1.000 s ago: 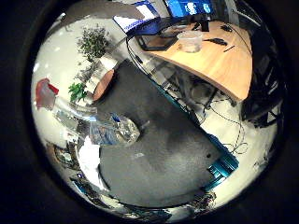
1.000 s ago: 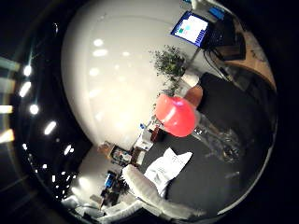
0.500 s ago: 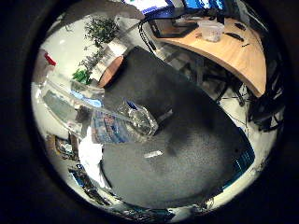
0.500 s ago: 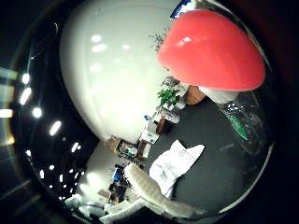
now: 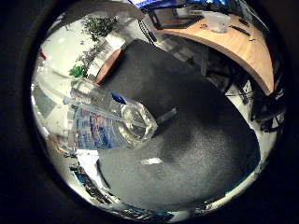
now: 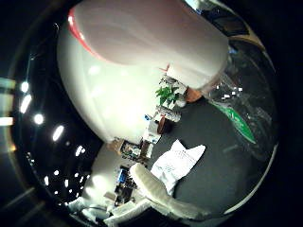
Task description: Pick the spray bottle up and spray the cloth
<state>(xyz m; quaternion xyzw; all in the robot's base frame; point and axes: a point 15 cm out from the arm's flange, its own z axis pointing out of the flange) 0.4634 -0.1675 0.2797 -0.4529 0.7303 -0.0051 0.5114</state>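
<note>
We see a clear spray bottle (image 5: 110, 122) with a blue and red printed label, its red spray head (image 6: 142, 35) looming pale, a white cloth (image 6: 177, 163), a dark grey mat (image 5: 196, 140), and a tan wooden desk (image 5: 243, 46).

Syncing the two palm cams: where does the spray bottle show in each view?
Little finger side palm view: the spray bottle, a clear body with a printed label, lies close to the palm over the dark mat.
Thumb side palm view: its head fills the area nearest the camera, with the clear body running along the mat's edge.
Shared landmark: the potted plant beyond the mat's far edge. The white cloth shows in both views.
</note>
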